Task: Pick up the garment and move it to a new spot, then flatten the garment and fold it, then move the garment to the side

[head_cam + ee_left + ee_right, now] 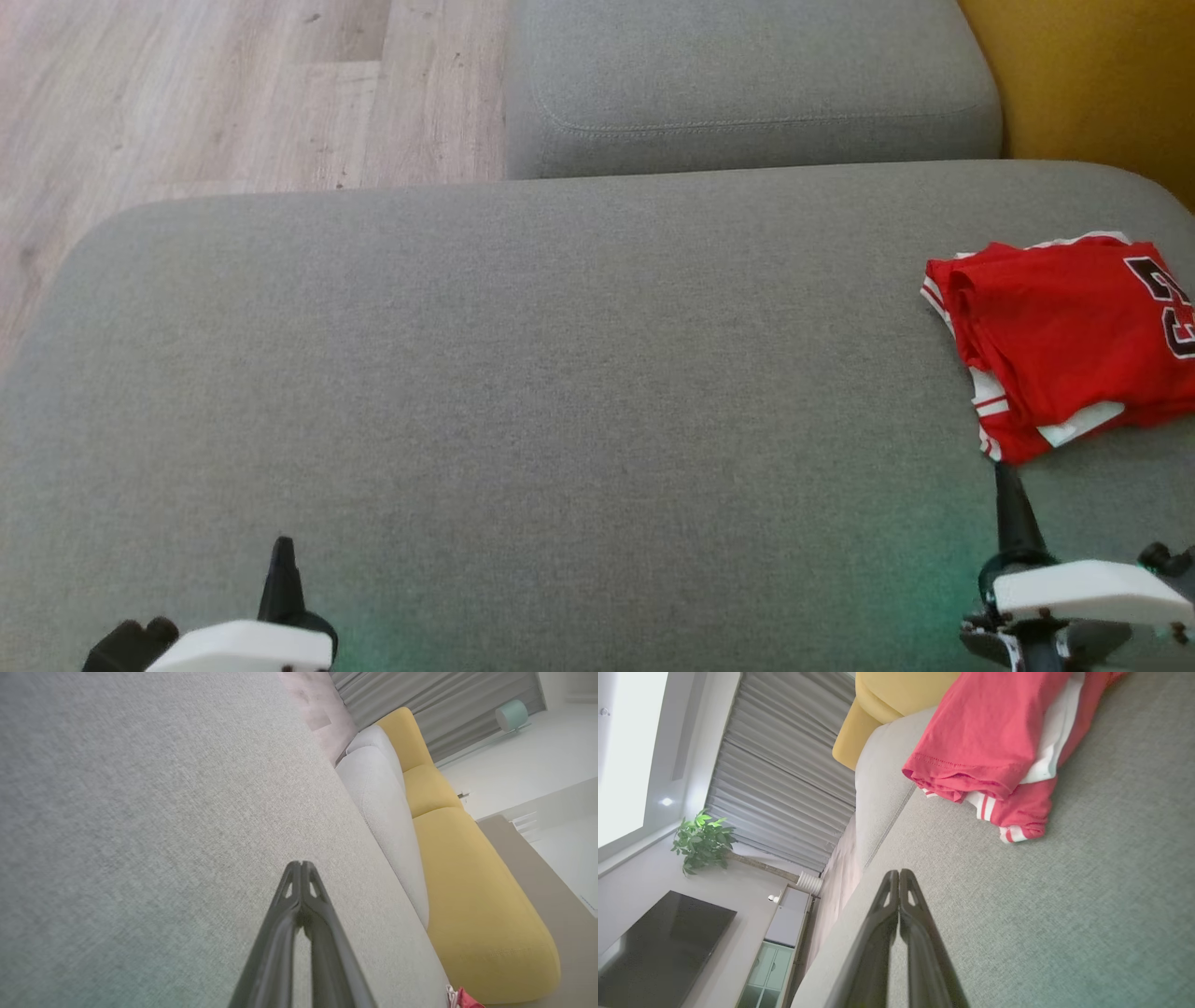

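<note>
Item: red jersey (1055, 345), folded on grey sofa (560, 373), probably light, limp, slippery; best pinched at a layered edge; left gripper (282, 549) and right gripper (1003, 474) jaws pressed together, empty

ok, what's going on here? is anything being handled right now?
Nothing is held at the moment. The red garment lies folded in a compact stack at the right side of the grey cushion. The left gripper is shut and empty, low over bare cushion at the left. The right gripper is also shut and empty, pointing at the garment's near corner but apart from it. The fold and the move to the side look done.
</note>
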Controlling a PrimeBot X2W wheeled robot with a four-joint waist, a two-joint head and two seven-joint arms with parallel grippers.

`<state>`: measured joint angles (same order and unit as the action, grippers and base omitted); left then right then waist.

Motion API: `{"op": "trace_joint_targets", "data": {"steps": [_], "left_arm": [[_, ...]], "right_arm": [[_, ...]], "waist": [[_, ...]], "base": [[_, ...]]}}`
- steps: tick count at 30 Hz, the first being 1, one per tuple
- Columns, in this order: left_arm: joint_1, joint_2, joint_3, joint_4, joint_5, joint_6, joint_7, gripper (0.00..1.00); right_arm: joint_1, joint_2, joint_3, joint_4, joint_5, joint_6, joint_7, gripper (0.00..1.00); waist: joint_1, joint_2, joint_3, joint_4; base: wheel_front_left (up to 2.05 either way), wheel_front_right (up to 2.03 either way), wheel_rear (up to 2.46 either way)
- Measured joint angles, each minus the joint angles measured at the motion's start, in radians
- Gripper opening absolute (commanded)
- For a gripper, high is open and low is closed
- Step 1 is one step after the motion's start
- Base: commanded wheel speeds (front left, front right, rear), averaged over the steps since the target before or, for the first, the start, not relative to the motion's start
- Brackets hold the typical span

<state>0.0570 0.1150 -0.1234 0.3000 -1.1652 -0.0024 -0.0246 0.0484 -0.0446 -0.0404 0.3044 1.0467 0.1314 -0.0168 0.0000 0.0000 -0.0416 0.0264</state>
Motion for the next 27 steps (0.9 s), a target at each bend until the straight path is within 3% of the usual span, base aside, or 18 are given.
{"op": "trace_joint_targets", "data": {"steps": [27], "left_arm": [[-0.063,-0.035,0.102,-0.012,-0.231,-0.067,0.069,0.0]], "right_arm": [[-0.051,0.0,-0.042,-0.01,0.296,0.0,0.063,0.0]], "waist": [[0.0,0.0,0.024,-0.014]], "base": [[0.0,0.0,0.0]]}}
